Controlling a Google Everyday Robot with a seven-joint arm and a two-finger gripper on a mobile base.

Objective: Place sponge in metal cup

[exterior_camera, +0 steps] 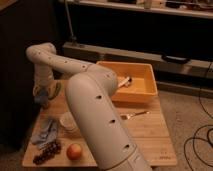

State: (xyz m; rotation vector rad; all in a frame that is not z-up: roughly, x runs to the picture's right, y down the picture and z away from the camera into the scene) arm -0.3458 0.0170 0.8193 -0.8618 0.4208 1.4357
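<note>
1 gripper (44, 96) hangs at the left edge of the table (155, 135), right by a long, curved green thing; cannot tell if it is clamped on it or loose. Metal cup (125, 81) sits well apart, inside the orange bin (142, 92), seemingly tipped over. Risks: a weak hold drops the sponge mid-carry; the arm clips the bin wall; a tipped cup rolls and the sponge lands beside it. Bowl (67, 121) and cloth (46, 129) lie near the path.

The one camera sits high behind the arm (100, 120), close in, looking down and forward across the wooden tabletop (150, 135). The arm's near link fills the foreground, with the gripper (46, 94) at the tabletop's left edge.
</note>
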